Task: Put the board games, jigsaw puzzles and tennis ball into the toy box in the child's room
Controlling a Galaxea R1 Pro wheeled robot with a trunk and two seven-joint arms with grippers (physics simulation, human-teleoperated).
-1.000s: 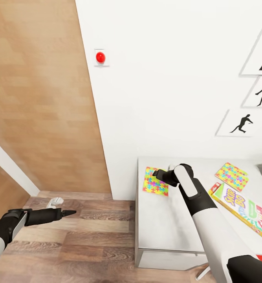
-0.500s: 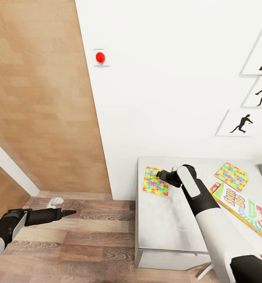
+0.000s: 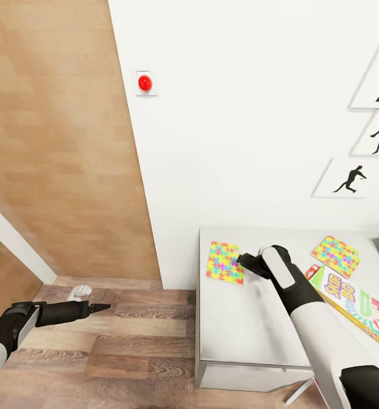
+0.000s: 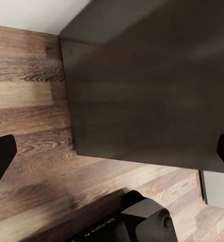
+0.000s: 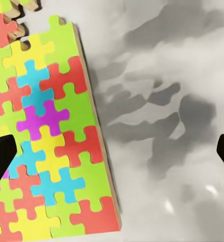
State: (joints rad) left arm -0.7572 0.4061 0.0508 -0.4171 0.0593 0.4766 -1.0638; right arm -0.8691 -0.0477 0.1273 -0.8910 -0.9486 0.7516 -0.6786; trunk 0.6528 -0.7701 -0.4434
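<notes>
Head view: right hand (image 3: pixel 246 262) low over desk (image 3: pixel 240 318), at edge of near jigsaw puzzle (image 3: pixel 225 262), nothing held. Second puzzle (image 3: pixel 336 255) and Skip-Bo box (image 3: pixel 357 304) lie on desk, unpacked. Left hand (image 3: pixel 95 308) idle over floor, open, empty.

Right wrist view: fingertips (image 5: pixel 1 156) spread wide, straddling puzzle (image 5: pixel 46 141) edge; grasp not begun.

Left wrist view: fingertips (image 4: pixel 1 156) apart.

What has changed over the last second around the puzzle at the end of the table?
The right end effector has drawn back off the near jigsaw puzzle towards the Skip-Bo box; it now sits at the puzzle's edge with jaws spread, holding nothing. That puzzle, the second puzzle, the Skip-Bo box and the left end effector over the floor have stayed put.
</notes>
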